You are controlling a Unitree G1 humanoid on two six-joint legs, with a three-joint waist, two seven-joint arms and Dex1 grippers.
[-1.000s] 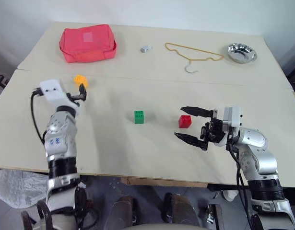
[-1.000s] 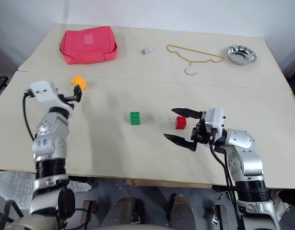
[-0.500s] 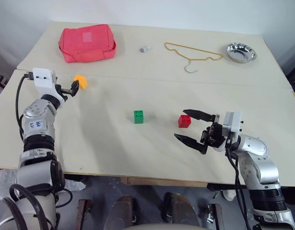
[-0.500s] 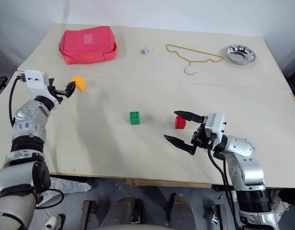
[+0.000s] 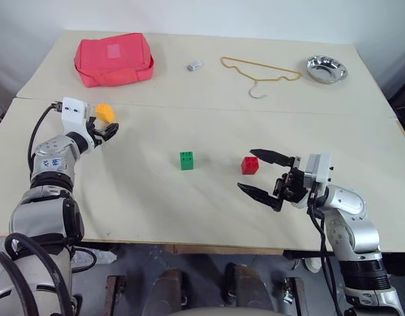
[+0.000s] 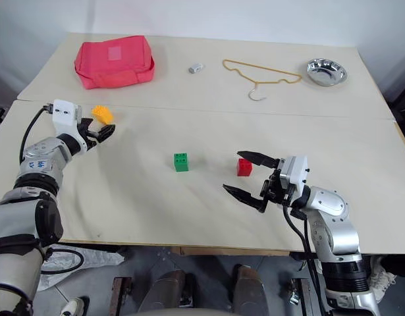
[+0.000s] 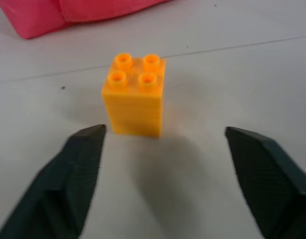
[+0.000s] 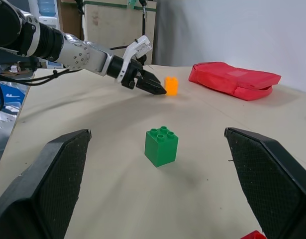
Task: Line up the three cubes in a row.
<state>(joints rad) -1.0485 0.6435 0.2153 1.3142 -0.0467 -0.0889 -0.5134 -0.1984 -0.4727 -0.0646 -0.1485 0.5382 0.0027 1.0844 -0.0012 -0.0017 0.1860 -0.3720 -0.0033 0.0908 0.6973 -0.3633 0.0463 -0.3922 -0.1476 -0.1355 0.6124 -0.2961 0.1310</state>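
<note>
**Orange cube framed, not gripped**

Nearest, the right gripper (image 5: 263, 178) hovers with jaws spread wide, empty, just beside the red cube (image 5: 250, 164). The green cube (image 5: 187, 160) stands mid-table (image 5: 143, 197). Farther left, the left gripper (image 5: 108, 130) has its jaws apart, the orange-yellow cube (image 7: 135, 93) standing just beyond them, untouched.

My arms are silver-grey metal with black joint bands. Each wrist carries a white boxy camera housing. Black cables loop from my forearms toward the elbows. My left gripper (image 5: 108, 131) and right gripper (image 5: 262, 175) each end in two black tapered fingers (image 8: 46, 179) with a fine dotted texture. Small blue markings sit on my left forearm.
</note>
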